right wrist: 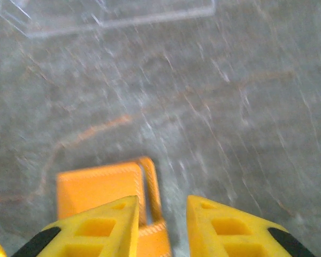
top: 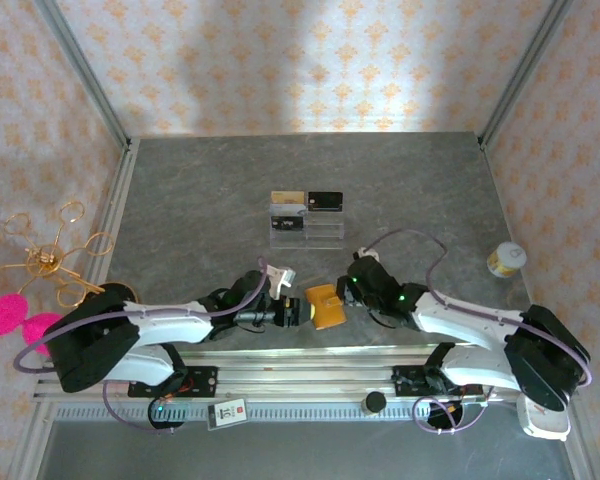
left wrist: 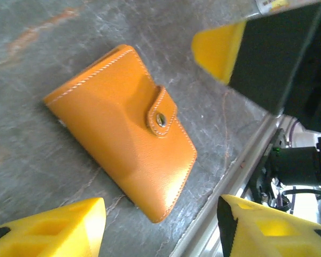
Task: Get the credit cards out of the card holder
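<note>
Two grippers flank one card holder (left wrist: 123, 128) at the table's near edge. Your left gripper (left wrist: 160, 230) stands spread and pinches nothing, its yellow fingers (left wrist: 48, 230) framing the tan-orange leather. Your right gripper (right wrist: 160, 225) hovers at the opposite end, fingers narrowly parted, gripping nothing that shows. The card holder lies flat and closed, its strap tab (left wrist: 161, 112) snapped down. Expect light, soft leather that flexes under pressure and slides on the grey table (top: 180, 200): pin one end, then take the tab by its free edge. Cards inside are likely thin, stiff and slick. Counted: one holder, one clear tiered stand (top: 320, 232), and on it a gold card (top: 286, 198) and a black card (top: 325, 200), perhaps a third below.
</note>
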Motion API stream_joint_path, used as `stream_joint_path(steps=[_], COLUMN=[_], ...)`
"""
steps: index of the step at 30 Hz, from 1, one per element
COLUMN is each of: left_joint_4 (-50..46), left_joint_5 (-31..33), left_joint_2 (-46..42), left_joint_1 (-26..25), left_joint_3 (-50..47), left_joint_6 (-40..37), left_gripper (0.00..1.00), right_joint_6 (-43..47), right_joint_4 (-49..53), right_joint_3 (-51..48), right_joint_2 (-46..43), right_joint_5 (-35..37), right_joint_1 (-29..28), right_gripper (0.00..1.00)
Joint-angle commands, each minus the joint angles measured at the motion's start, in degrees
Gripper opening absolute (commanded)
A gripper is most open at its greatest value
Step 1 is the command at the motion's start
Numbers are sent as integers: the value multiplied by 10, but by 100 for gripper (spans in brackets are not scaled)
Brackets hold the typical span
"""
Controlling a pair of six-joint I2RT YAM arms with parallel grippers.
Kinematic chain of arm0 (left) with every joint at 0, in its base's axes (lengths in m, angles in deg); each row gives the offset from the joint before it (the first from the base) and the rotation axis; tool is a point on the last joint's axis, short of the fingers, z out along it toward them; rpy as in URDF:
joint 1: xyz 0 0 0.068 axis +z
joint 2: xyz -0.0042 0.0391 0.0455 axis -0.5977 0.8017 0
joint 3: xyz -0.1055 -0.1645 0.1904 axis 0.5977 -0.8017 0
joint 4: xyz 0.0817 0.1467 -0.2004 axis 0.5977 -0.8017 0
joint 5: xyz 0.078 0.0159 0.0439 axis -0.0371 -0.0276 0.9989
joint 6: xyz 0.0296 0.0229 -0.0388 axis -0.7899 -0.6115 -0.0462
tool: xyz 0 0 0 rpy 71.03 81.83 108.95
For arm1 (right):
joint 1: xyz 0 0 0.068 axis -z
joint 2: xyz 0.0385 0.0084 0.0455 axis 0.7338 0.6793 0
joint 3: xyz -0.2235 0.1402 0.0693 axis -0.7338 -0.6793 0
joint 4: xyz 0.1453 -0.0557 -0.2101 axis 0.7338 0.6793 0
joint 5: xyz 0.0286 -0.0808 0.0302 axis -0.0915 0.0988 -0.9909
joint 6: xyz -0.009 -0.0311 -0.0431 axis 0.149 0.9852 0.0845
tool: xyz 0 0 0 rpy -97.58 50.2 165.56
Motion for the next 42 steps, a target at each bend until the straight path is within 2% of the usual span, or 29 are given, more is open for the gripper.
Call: stream_joint_path(steps=[1, 5, 9, 14, 29, 31, 35, 37, 42], left_joint_4=[55, 55, 49, 68, 96, 94, 64, 52, 59], left_joint_5=[-51, -47, -28, -47, -83, -80, -37, -25, -47], left_joint_2=[47, 87, 103, 130, 212, 207, 153, 147, 211], left_joint_1=[6, 14, 21, 20, 22, 28, 42, 42, 31], left_joint_3=[20, 28, 28, 44, 73, 68, 40, 39, 68], left_joint_6=[8, 13, 10, 7, 17, 21, 23, 21, 26], left_gripper=[58, 52, 52, 51, 37, 38, 56, 60, 53], right_joint_6=[-9, -16, -16, -15, -38, -43, -43, -44, -61], right_joint_4=[0, -21, -37, -59, -131, -114, -62, -60, -98], right_joint_3=[-29, -40, -49, -52, -65, -60, -52, -52, -62], right_joint_2=[-14, -12, 1, 15, 94, 91, 36, 25, 48], right_joint_5=[-30, -45, -57, -71, -99, -81, -32, -39, -62], right_joint_1=[2, 1, 1, -3, -30, -30, -28, -28, -39], right_gripper=[27, 24, 21, 19, 15, 13, 13, 13, 12])
